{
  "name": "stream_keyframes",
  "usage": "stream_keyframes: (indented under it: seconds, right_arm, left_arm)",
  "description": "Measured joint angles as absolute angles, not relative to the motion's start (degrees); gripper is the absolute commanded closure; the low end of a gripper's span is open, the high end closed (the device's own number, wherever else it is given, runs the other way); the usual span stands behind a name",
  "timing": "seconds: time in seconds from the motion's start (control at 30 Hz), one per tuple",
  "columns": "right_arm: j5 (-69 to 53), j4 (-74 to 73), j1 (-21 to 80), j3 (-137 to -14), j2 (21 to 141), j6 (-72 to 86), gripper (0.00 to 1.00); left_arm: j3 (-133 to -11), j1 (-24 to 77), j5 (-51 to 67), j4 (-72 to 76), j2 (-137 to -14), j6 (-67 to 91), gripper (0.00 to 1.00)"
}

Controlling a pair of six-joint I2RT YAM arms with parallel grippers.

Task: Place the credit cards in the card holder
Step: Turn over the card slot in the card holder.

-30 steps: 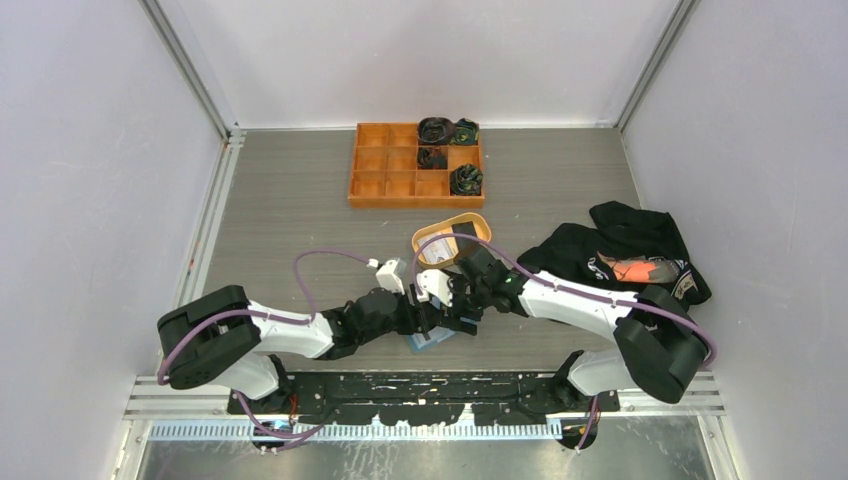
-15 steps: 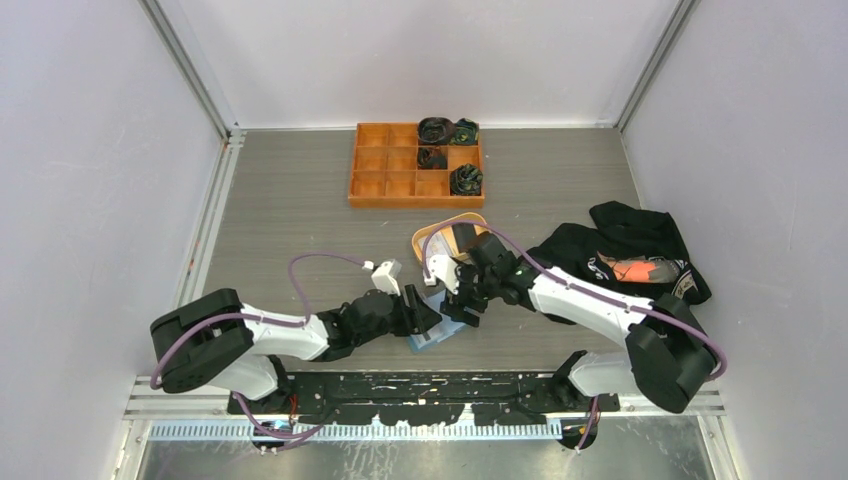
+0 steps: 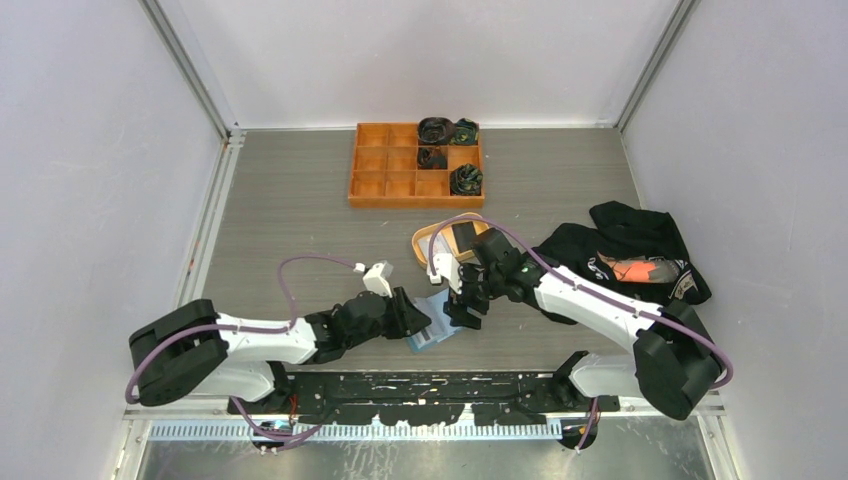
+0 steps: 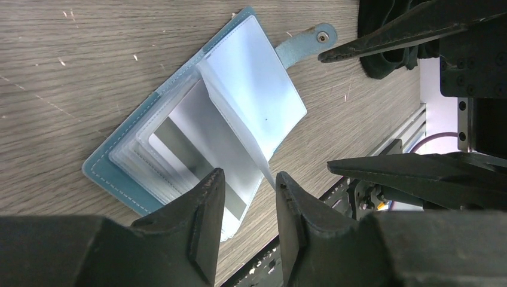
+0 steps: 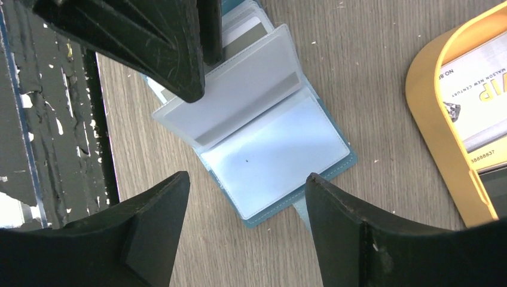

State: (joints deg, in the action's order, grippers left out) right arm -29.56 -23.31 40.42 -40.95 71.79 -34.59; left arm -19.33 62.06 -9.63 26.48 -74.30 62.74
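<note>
Left claw (image 4: 249, 176) part-open over card holder (image 4: 251, 84); right claw (image 5: 245, 179) agape; credit card (image 5: 478, 95): "IP".

left tool (image 4: 248, 179): low, jaws narrowly apart | right tool (image 5: 246, 178): pointing down, jaws wide apart | both arms reach inward

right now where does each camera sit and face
top: above and behind the bases, looking down on the table; both arms show.
left wrist: on the left arm, looking down past the left gripper at the open card holder.
right wrist: on the right arm, looking down past the right gripper at the card holder and dish.
shared: both wrist views show the card holder and the other gripper.
</note>
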Motion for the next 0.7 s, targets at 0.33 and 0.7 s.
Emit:
stream_keyframes:
  seconds: [0.33,0.7]
  right_arm:
    - [-31.4,-23.5,40.6,-41.9,75.1,-31.6,0.45]
    - [-25.3,-20.9,46.2,-46.6,84.1,-23.5,0.65]
  left_arm:
    - [-18.8,62.1,-10.9,19.0,-69.0,62.9,0.68]
    - [-17.6,62.1,-11.7,14.7,-62.8,62.8,0.69]
